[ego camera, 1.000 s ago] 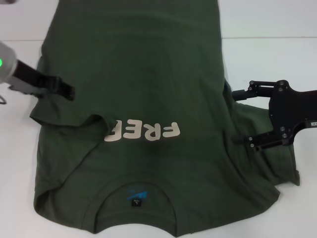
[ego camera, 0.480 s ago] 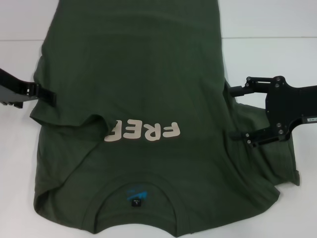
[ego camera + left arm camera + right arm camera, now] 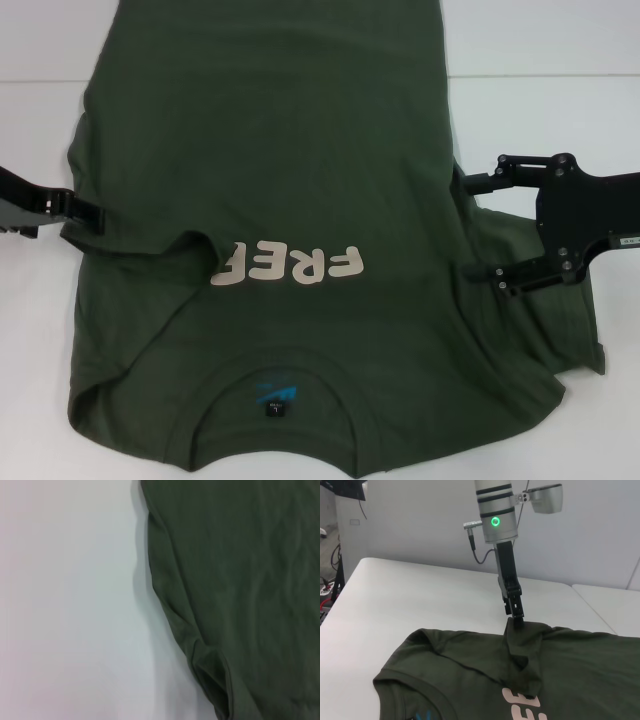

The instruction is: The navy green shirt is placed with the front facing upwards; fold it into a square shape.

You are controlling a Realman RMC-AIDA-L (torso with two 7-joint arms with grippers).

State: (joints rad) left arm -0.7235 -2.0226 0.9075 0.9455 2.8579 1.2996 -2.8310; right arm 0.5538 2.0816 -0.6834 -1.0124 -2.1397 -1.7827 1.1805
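Note:
The navy green shirt (image 3: pixel 280 140) lies front up on the white table, collar towards me, with a blue neck label (image 3: pixel 275 392). Its left sleeve is folded in over the chest and covers the end of the pale lettering (image 3: pixel 290 265). My left gripper (image 3: pixel 100 214) is at the shirt's left edge. In the right wrist view the left gripper (image 3: pixel 519 620) is open, and the cloth (image 3: pixel 570 670) rises to a small peak at its tips. My right gripper (image 3: pixel 472 230) stands open at the shirt's right side, beside the spread right sleeve (image 3: pixel 560 320).
Bare white table (image 3: pixel 540 60) shows on both sides of the shirt. The left wrist view shows only the shirt's edge (image 3: pixel 240 580) and the table beside it. A second table sits behind a seam at the right.
My left gripper has moved left and down, from over the folded sleeve to the shirt's left edge. The right gripper shifted slightly. The shirt's outline looks the same.

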